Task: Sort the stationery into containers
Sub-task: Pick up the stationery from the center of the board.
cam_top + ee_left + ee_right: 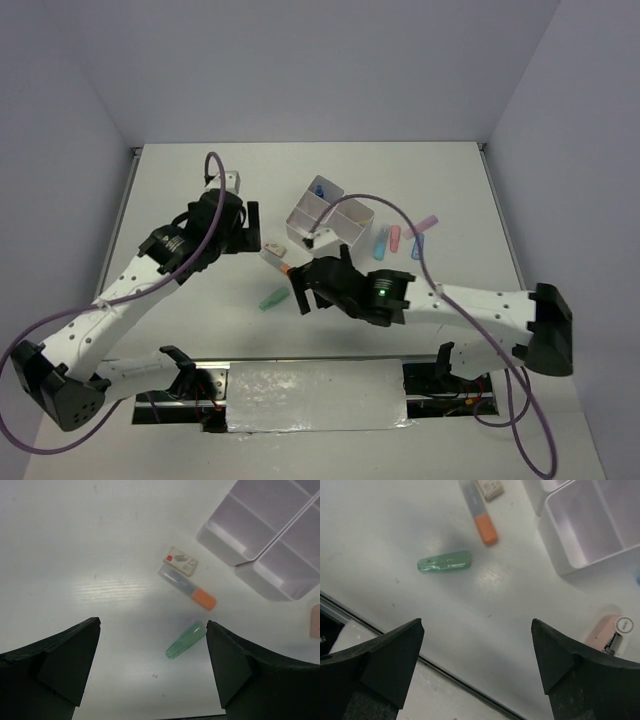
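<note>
Left gripper (152, 627): jaws spread wide, empty. Right gripper (477, 625): jaws likewise spread, empty. Loose near two white three-compartment boxes (220, 542): one green highlighter (186, 640), one orange-capped highlighter (187, 586), one eraser (181, 560) just beside it, one pink stapler (607, 632).

Two white boxes (303, 213) with three parts each. One green highlighter (186, 640), one orange highlighter (186, 586), one eraser (181, 561), one pink stapler (607, 634).
</note>
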Available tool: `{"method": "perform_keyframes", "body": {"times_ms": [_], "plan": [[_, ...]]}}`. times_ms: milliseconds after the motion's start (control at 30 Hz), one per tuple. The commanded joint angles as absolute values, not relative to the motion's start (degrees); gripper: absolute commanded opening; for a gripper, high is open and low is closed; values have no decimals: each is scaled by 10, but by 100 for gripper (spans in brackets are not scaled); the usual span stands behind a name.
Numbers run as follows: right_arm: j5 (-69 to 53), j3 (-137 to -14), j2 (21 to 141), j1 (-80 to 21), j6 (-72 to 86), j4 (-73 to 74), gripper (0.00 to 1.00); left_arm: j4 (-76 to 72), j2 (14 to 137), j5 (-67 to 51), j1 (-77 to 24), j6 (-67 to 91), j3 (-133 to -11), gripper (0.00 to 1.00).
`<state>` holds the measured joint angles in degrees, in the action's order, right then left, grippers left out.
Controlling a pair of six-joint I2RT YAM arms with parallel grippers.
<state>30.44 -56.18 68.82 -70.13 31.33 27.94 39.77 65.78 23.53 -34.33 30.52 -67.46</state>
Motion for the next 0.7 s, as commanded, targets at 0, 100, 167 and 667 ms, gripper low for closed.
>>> {"method": "perform_keyframes", "body": {"times_ms": [0, 100, 167, 667], "plan": [[233, -628, 769, -700, 251, 250, 96, 460, 598, 309, -344, 321, -672, 99], [243, -672, 833, -685, 304, 244, 98, 512, 569, 344, -342, 329, -665, 99], [247, -705, 871, -680, 351, 260, 98, 531, 542, 416, -340, 353, -654, 99], [339, -896, 1139, -702, 819, 461, 93, 466, 384, 485, -323, 366, -549, 99]]}}
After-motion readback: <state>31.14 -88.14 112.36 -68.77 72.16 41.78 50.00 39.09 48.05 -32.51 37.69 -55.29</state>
